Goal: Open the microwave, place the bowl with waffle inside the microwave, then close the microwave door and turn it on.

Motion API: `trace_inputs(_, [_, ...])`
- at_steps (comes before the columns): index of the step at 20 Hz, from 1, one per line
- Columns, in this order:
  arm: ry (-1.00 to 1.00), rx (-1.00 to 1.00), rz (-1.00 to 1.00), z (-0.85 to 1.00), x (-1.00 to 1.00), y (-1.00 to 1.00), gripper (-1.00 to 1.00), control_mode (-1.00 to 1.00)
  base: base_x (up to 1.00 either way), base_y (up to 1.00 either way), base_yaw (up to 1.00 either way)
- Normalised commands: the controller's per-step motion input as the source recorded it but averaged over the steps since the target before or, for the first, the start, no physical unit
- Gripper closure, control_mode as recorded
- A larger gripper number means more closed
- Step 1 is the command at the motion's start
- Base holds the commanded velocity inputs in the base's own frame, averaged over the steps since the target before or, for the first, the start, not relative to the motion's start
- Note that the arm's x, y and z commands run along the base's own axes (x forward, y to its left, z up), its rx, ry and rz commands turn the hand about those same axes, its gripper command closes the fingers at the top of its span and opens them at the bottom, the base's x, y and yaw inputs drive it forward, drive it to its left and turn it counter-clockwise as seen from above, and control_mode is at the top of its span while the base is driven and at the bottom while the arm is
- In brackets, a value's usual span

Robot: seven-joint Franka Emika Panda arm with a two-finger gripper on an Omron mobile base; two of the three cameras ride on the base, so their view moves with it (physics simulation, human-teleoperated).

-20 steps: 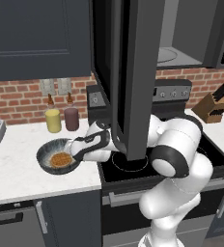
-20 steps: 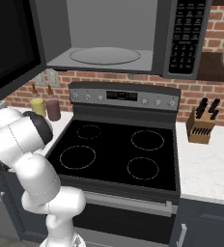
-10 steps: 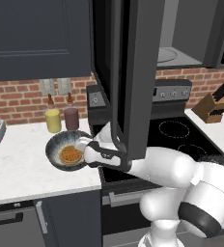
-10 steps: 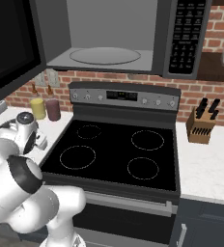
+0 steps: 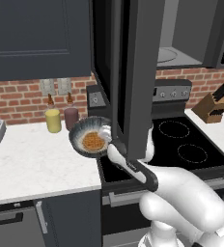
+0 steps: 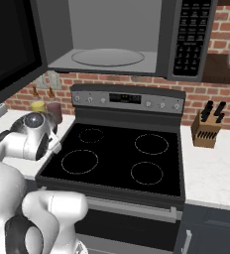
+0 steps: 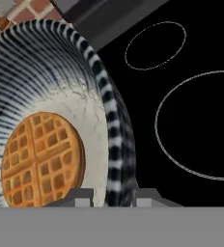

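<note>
On the left, a yellow jar (image 5: 52,120) and a maroon jar (image 5: 71,117) stand on the white counter (image 5: 32,164). Next, the bowl (image 5: 89,137) hangs in the air at the stove's (image 6: 117,161) left edge, tilted, with the waffle (image 5: 93,142) inside. The gripper (image 7: 112,197) is clamped on the bowl's near rim, one fingertip either side. Right and above, the microwave door (image 5: 133,72) stands swung open, the microwave (image 6: 117,37) hollow showing its glass plate

The waffle (image 7: 42,158) lies in the bowl (image 7: 61,82), whose rim sits between the fingertips (image 7: 80,197); stove (image 7: 191,116) beyond.
</note>
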Motion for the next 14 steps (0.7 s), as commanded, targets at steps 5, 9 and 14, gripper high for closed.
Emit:
trace_inputs(5, [0.07,0.05,-0.18,0.74,-0.01,-1.00,1.00,-1.00,0.00,0.00,0.00])
trace_inputs(9, [0.04,0.02,-0.17,0.44,-0.17,-0.99,1.00,-1.00,0.00,0.00,0.00])
trace_inputs(14, [0.01,0.02,-0.17,0.40,-0.34,-0.95,1.00,-1.00,0.00,0.00,0.00])
